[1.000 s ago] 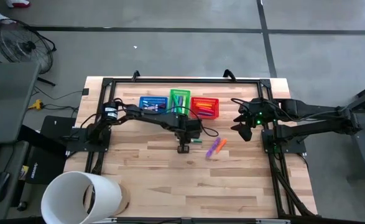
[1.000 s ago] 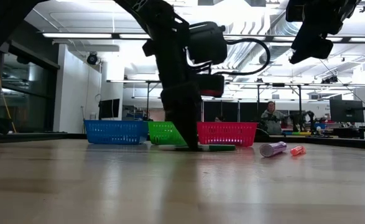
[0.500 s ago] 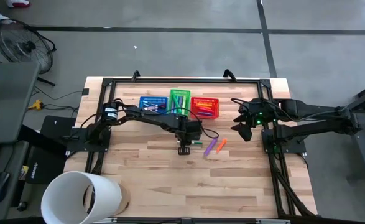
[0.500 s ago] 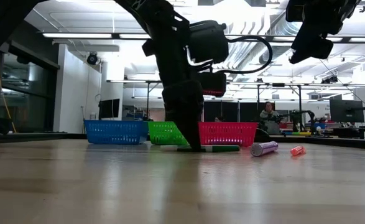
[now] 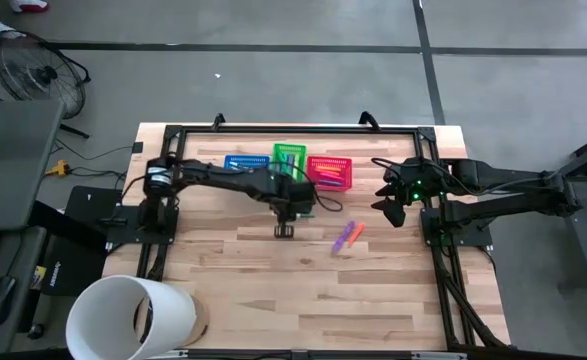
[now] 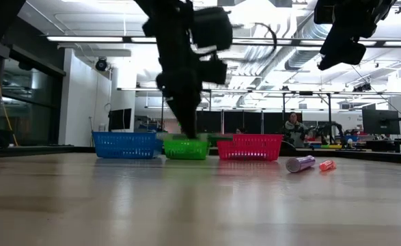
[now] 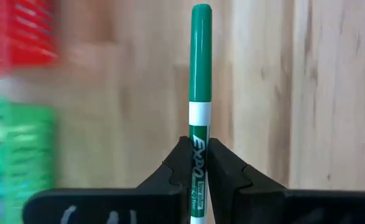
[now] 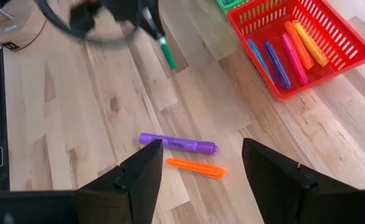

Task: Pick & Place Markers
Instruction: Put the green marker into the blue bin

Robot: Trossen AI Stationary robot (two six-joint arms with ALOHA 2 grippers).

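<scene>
On the pale wooden surface (image 5: 273, 280), a purple marker (image 5: 343, 236) and an orange marker (image 5: 355, 233) lie side by side. The left gripper (image 7: 198, 163) is clamped on a green-capped white marker (image 7: 199, 93), in front of the green mesh basket (image 5: 289, 160). The right gripper (image 8: 201, 168) hangs open at the right edge.

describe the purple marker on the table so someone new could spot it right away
Find the red basket at the table's back edge. On the bare wood in front of it, toward the right arm, lie two loose markers. The purple marker is the longer one, beside the orange marker.
</scene>
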